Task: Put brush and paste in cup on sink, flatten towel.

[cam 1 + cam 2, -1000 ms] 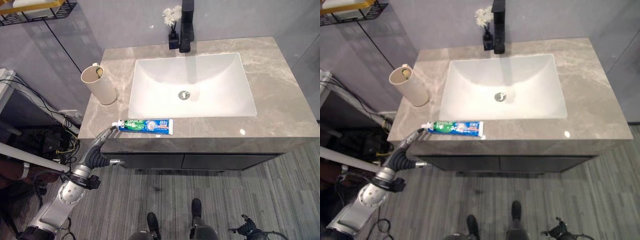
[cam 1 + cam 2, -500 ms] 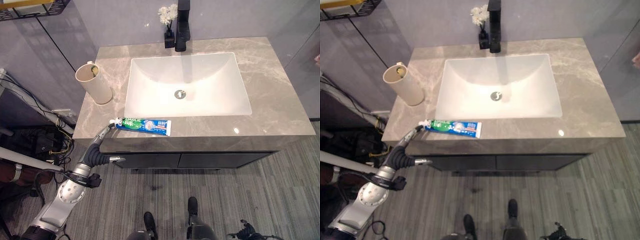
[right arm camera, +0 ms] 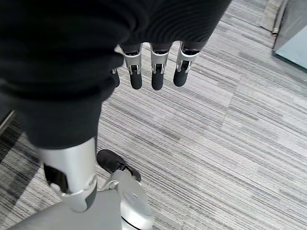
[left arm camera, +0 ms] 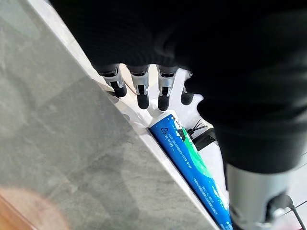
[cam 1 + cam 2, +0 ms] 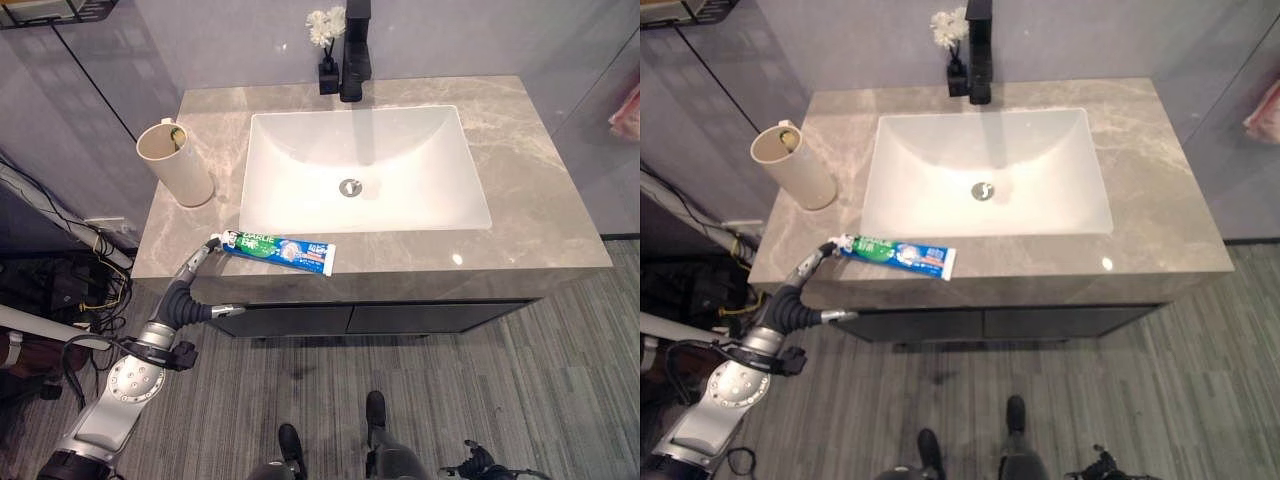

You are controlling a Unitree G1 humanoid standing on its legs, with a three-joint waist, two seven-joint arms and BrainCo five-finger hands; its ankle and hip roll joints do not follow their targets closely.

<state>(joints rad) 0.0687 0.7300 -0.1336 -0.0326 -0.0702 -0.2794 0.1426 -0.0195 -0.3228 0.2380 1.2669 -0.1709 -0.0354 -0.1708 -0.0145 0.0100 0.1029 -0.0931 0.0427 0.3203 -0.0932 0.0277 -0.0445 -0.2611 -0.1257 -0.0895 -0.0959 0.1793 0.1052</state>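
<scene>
— Countertop [image 5: 560, 215] first: where's the paste?

— Toothpaste tube [image 5: 280, 251] lies along the near edge, in front of the basin's left part; cup [image 5: 176, 163] stands far-left.

— Your hands?

— Left hand [image 5: 198, 262], fingers straight, empty, beside the cap end. Right hand [image 3: 153, 72] hangs relaxed over floor.

— Handling?

— Probably light, soft, slick; I'd pinch mid-body.

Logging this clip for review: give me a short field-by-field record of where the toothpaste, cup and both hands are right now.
toothpaste tube: lying flat near the counter's front edge, left of centre
cup: upright on the counter, left of the sink, something green inside
left hand: fingers straight, at the tube's cap end
right hand: hanging over the floor, fingers relaxed, holding nothing
tube in cup: not yet
</scene>
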